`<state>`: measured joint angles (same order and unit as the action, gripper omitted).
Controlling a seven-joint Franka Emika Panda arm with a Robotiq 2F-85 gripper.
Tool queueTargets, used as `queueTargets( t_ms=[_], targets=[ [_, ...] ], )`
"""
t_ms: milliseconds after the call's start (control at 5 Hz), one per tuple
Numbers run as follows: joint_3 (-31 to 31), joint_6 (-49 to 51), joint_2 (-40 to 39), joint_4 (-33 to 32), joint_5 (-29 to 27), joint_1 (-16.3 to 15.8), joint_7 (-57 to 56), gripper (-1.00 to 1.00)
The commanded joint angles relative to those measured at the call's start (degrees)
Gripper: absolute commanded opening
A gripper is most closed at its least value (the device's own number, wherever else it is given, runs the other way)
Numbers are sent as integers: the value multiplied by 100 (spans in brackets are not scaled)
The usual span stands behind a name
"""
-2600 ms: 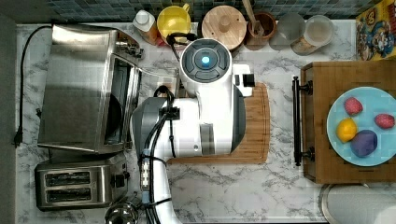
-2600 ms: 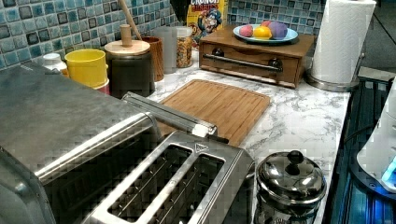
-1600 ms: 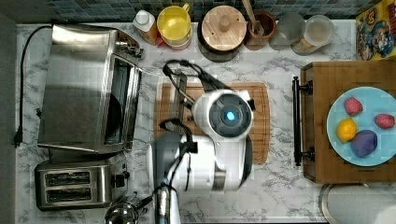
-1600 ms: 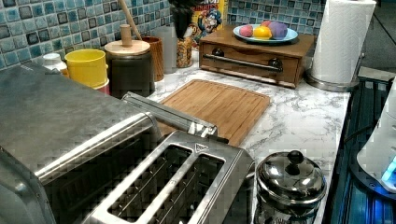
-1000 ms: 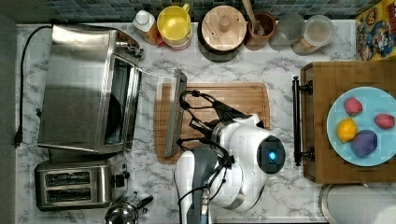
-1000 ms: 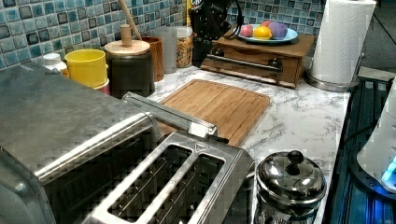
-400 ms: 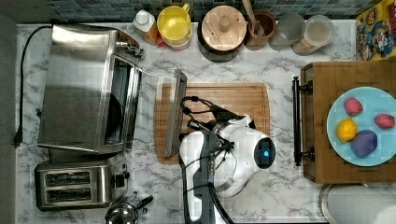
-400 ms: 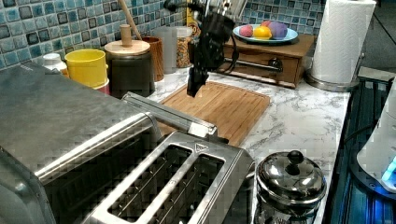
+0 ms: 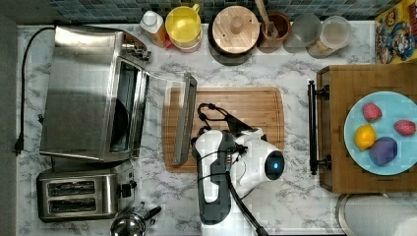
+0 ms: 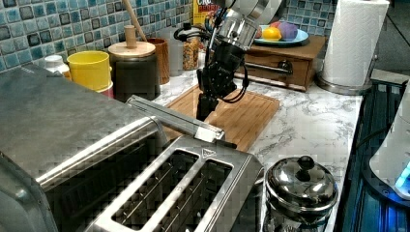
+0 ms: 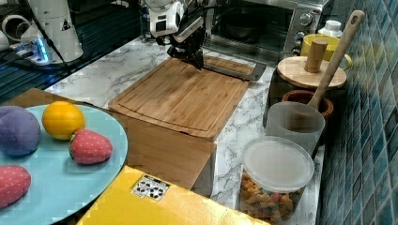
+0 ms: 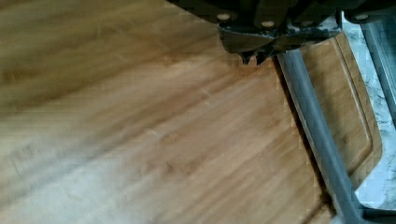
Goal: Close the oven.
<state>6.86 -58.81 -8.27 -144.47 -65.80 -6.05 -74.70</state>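
Hovering low over the bamboo cutting board [image 9: 236, 105], the Panda arm's gripper [image 10: 205, 107] hangs just beside the bar handle [image 9: 185, 118] of the oven [image 9: 93, 93], whose glass door lies dropped flat with its outer edge reaching over the board's near side. In the wrist view the fingertips [image 12: 252, 56] look pressed together, pinching nothing, with the handle bar [image 12: 317, 135] running past just to one side. The oven stands at the top view's left, above the two-slot toaster [image 9: 83, 191], its black cord [image 9: 22, 88] trailing down the counter's left edge.

The job is not yet done, and the risks lie in the contact. Judged from here, a push that meets the handle from above rather than beneath would only press the door harder onto the board. A closed tip striking the round bar off-centre could skid off and jab the board or the glass pane. Lifting too fast might slam the door or shove the whole oven back away from the board. The cable loops [image 9: 211, 115] at the wrist hang close to the handle's end and could snag on it as the arm swings upward
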Motion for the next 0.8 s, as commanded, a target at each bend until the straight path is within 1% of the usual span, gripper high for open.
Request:
queueTargets(
  t_ms=[200, 400, 600, 800],
  targets=[
    [-256, 163, 60, 1036, -327, -134, -867, -100],
    [-305, 480, -501, 1392, -76, -194, -793, -100],
    [-378, 386, -555, 1483, -293, -225, -909, -100],
    [-372, 615, -373, 1473, -602, -134, -1119, -100]
  ],
)
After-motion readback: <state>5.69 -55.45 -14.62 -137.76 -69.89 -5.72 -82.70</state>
